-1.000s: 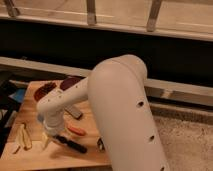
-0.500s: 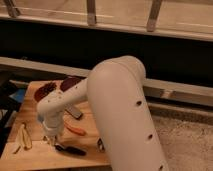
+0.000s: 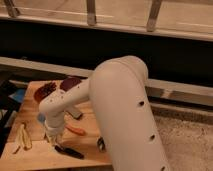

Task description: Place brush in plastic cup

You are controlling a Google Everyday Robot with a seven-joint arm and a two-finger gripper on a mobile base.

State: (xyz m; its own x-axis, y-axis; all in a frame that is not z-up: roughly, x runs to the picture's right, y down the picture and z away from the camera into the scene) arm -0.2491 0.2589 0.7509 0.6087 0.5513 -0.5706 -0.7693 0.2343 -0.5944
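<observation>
Brush (image 3: 71, 152), long and slim with black handle: lies flat on light wooden table (image 3: 35, 159), near front edge, handle pointing right. Head end meets gripper (image 3: 52, 139) of large white robot arm (image 3: 120, 115). Gripper: positioned at table surface, front left, fingers pressed together on head end of brush. Small light-blue plastic cup (image 3: 41, 118): stands just behind gripper, partly hidden by wrist, apart from brush. Orange carrot (image 3: 76, 131): lies between brush and dark grey rectangular block (image 3: 75, 113). Yellow peel-like pieces (image 3: 22, 140): at table left. 2 dark red bowls (image 3: 70, 82): at rear.
</observation>
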